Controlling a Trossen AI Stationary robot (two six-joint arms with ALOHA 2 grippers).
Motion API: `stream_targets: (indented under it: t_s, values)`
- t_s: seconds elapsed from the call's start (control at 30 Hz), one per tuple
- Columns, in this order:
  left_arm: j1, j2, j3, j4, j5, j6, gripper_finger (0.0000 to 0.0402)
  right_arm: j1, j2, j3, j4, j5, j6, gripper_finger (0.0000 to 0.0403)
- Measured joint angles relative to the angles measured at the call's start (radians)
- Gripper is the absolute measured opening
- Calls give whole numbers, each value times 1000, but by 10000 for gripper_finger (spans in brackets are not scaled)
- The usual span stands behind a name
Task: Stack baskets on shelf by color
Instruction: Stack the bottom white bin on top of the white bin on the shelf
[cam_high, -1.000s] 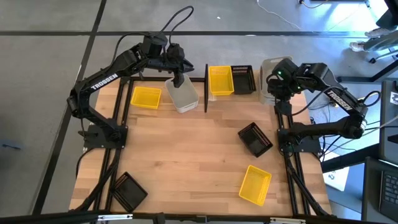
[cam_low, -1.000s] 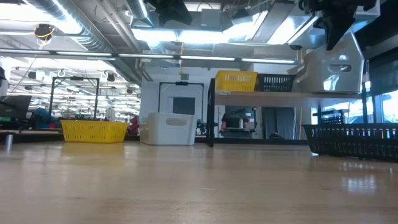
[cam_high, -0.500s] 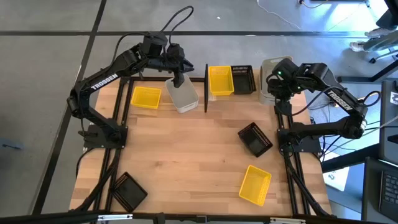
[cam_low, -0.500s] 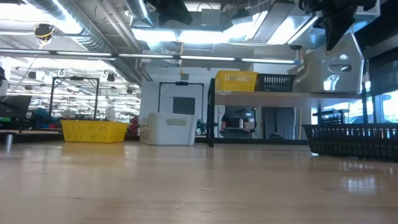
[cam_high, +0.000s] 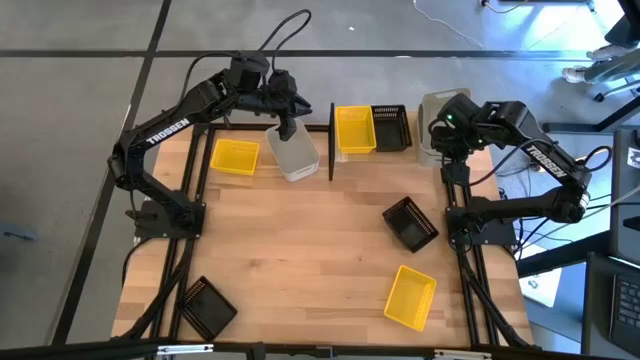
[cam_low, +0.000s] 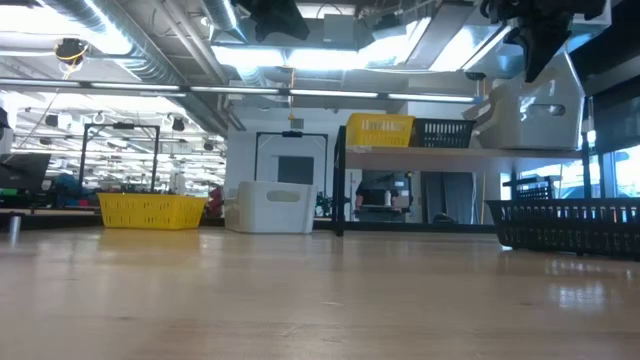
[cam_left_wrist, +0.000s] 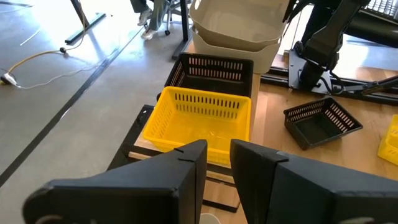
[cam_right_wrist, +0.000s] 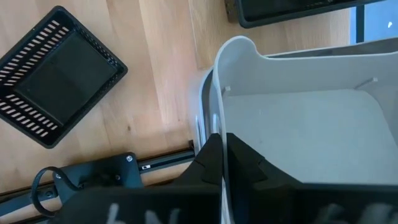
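High view, starting at the near edge of the table: a black slatted basket lies near the left corner and a yellow basket near the right. Farther in, right of centre, a second black basket sits at an angle. Toward the far side, a yellow basket rests on the left part of the table, and just beside it stands a whitish-grey basket, with the left gripper hanging over its far rim. In the left wrist view that gripper's two dark fingers stand a little apart with nothing between them; whether they touch the bin under them cannot be told. Right of a black upright post, the shelf carries a yellow basket with a black basket just beside it, both raised above the tabletop in the low view. At the shelf's right end sit whitish-grey baskets, nested in the left wrist view, and the right gripper is there, its fingers pinched together on the thin wall of the upper whitish-grey bin, one finger inside and one outside the rim.
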Motion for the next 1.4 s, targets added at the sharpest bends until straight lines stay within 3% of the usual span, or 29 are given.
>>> stream_targets:
  t_s: [0.73, 0.97, 1.13, 1.4]
  values:
    - [0, 0, 0, 0, 0, 0, 63, 0, -4, 177, 1, -46, 2, 0]
    - [0, 0, 0, 0, 0, 0, 63, 0, -54, 181, 99, -179, -28, 0]
    - [0, 0, 0, 0, 0, 1, 63, -1, -111, 181, 130, -189, -29, 0]
    - [0, 0, 0, 0, 0, 1, 63, -1, -200, 141, 207, -298, -14, 0]
